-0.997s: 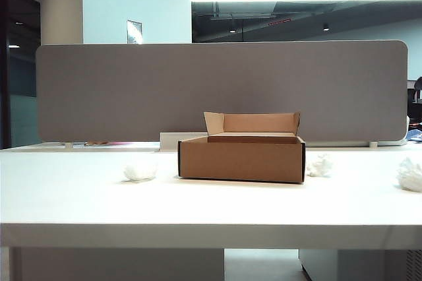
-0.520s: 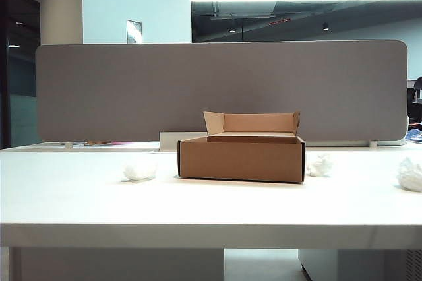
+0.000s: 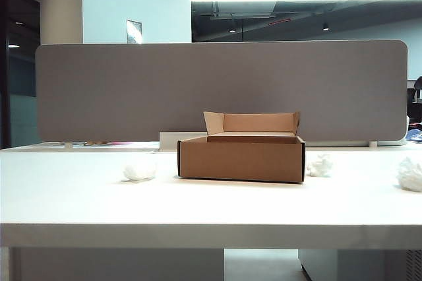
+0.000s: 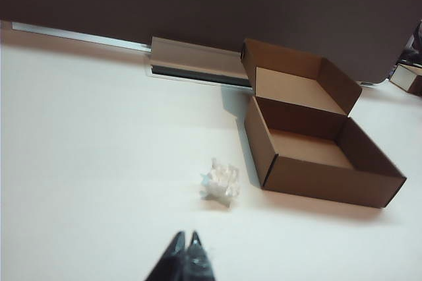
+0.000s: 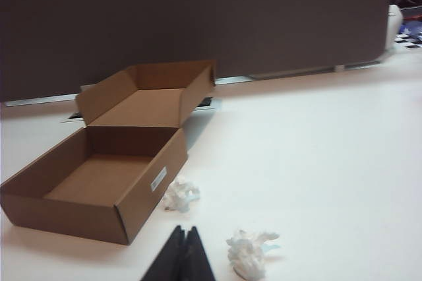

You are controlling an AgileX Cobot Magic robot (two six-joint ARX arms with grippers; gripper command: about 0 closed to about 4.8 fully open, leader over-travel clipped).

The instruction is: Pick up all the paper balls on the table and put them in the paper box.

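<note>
On the table (image 3: 79, 195), bare white surface runs from the thick front edge back to the grey divider (image 3: 217, 90), with wide room on both sides of the box (image 3: 241, 159). Box: mid-table, open upward, rear flaps upright, long side parallel to the front edge in the exterior view, interior with nothing in it in both wrist views. Left ball (image 3: 140, 170): just left of the box, apart from it. Middle ball (image 3: 320, 165): close to the box's right end. Right ball (image 3: 410, 174): well apart, by the exterior view's right margin. Left gripper (image 4: 186, 248): fingers together, holding nothing, above bare table short of the left ball (image 4: 220, 183). Right gripper (image 5: 185, 241): fingers together, holding nothing, between the middle ball (image 5: 180, 195) and right ball (image 5: 250, 252), touching neither.
</note>
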